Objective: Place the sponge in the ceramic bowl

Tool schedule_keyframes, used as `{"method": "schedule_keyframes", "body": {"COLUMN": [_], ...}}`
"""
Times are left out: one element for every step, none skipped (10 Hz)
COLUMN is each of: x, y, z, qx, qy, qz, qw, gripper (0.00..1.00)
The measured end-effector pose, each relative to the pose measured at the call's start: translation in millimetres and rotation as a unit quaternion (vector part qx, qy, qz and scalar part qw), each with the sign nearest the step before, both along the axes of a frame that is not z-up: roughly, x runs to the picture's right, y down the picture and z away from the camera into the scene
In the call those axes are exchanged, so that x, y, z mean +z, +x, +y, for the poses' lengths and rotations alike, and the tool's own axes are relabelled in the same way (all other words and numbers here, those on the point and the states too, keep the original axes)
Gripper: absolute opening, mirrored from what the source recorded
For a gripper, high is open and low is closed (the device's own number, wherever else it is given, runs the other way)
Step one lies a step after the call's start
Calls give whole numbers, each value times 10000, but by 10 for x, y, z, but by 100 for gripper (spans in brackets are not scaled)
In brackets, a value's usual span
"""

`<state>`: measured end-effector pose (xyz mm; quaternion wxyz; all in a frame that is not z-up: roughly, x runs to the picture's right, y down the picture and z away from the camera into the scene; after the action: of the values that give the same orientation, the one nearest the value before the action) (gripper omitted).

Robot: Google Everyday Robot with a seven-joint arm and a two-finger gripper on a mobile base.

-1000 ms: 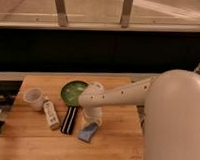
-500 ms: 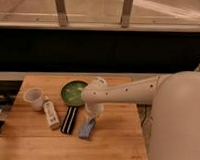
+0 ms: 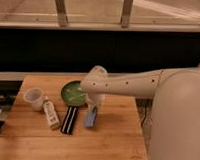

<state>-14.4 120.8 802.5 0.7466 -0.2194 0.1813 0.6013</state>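
Half hidden, jaws pinch sponge (image 3: 91, 118) beside ceramic bowl (image 3: 69, 93).

Desk layout: four items in a row, one dish behind, my gripper (image 3: 94, 106) at the right end.

Left to right on the desk (image 3: 108, 141): mug (image 3: 33, 98), small carton (image 3: 51, 115), flat bar (image 3: 69, 119), sponge (image 3: 91, 117). The ceramic bowl (image 3: 72, 93) sits behind the bar, right of the mug, nearer the far edge. The carton lies front-right of the mug, with the bar just beside it. My gripper hangs over the sponge, by the bowl's right rim; contact unclear. My arm enters from the right.
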Motion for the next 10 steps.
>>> {"method": "schedule_keyframes", "body": {"x": [-34, -90, -141, -217, -264, -266, -249, -212, -169, -119], "y": [42, 66, 81, 91, 89, 35, -40, -188, -316, -402], "z": [-187, -406, -532, -723, -871, -987, -1069, -1203, -1305, -1376], "qx": [44, 95, 124, 164, 200, 176, 141, 56, -29, -94], "qy": [146, 338, 460, 643, 777, 870, 924, 1000, 1038, 1051], "qz": [65, 100, 116, 120, 112, 68, 17, -80, -152, -198], "qw": [9999, 9993, 9988, 9977, 9967, 9960, 9956, 9949, 9945, 9942], "gripper": [0, 0, 0, 0, 0, 0, 0, 0, 0, 0]}}
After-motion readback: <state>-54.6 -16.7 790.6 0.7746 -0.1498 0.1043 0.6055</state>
